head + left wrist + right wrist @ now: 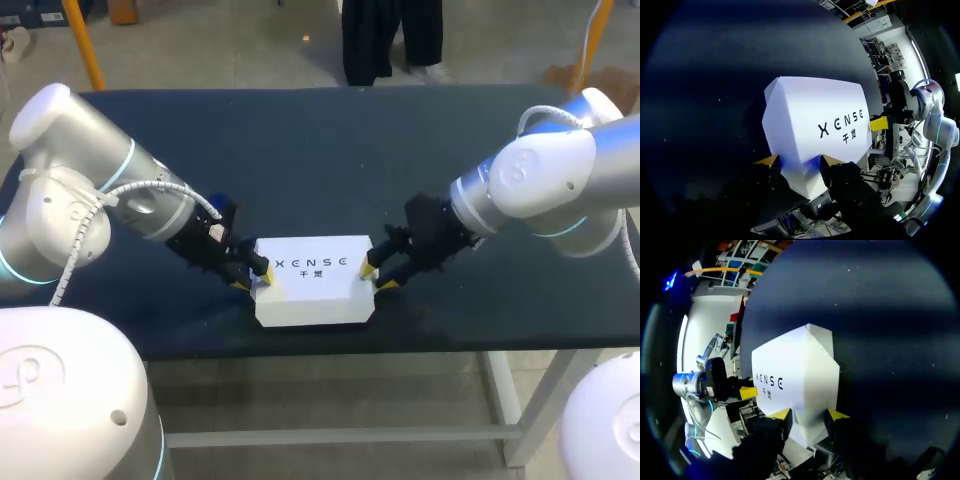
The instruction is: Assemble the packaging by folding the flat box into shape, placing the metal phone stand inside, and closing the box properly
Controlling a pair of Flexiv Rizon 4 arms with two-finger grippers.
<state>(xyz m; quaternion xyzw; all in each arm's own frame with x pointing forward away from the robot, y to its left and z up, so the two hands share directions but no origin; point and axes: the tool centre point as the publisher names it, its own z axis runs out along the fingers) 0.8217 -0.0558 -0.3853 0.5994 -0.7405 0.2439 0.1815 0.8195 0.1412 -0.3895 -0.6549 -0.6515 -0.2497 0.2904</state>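
Observation:
A white box (312, 285) with dark lettering on its top lies near the front edge of the dark table (300, 150), folded into shape with its top facing up. My left gripper (252, 278) is at the box's left end. In the left wrist view the box (815, 120) narrows to a wedge between the left gripper (800, 161), and both yellow tips press on it. My right gripper (377, 277) is at the right end. In the right wrist view it (809, 415) pinches that end of the box (795, 375) the same way. No phone stand is in view.
The box sits close to the table's front edge (320, 345). The dark tabletop stretches behind it and to both sides. Each wrist view shows the other arm's yellow fingertip at the box's far end: the right one (879, 123), the left one (748, 392).

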